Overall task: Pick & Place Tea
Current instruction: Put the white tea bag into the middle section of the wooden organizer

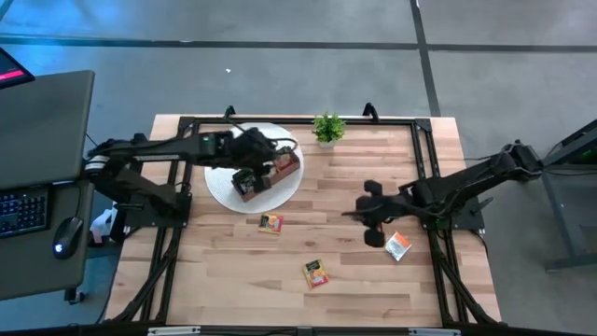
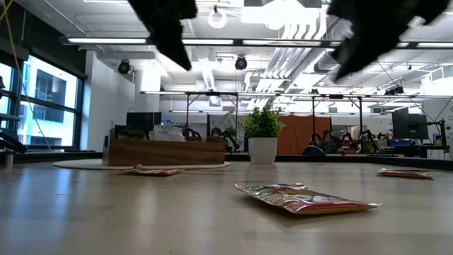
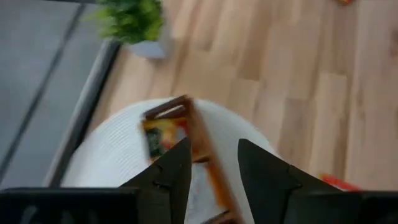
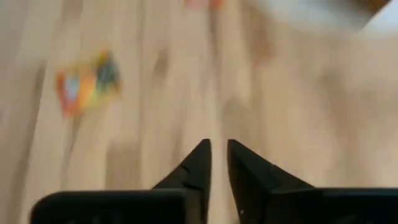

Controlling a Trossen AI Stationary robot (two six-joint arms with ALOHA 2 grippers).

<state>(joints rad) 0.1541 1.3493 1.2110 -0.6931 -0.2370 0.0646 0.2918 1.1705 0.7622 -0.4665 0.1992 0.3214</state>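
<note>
- We see the left gripper [image 1: 250, 179] above the wooden box [image 1: 268, 175], which sits on a round white mat [image 1: 222, 187] at the far left of the table [image 1: 233, 280].
- In the left wrist view its fingers [image 3: 171, 177] stand apart with a clear gap and nothing between them; below them lies the box with an orange-yellow sachet [image 3: 163, 137] in one compartment.
- The right gripper [image 1: 373, 224] hovers over bare wood on the right half of the table; in its wrist view the fingers [image 4: 198, 167] are nearly together, with only a thin slit, and hold nothing.
- Three tea sachets lie loose on the table: one [image 1: 270, 223] just in front of the mat, one [image 1: 315, 273] nearer the front edge at the middle, and a white-and-orange one [image 1: 398, 245] just beside the right gripper.
- In the low view the middle sachet [image 2: 304, 198] lies flat, closest to the camera.
- A small potted plant [image 1: 327, 129] stands at the far edge.
</note>
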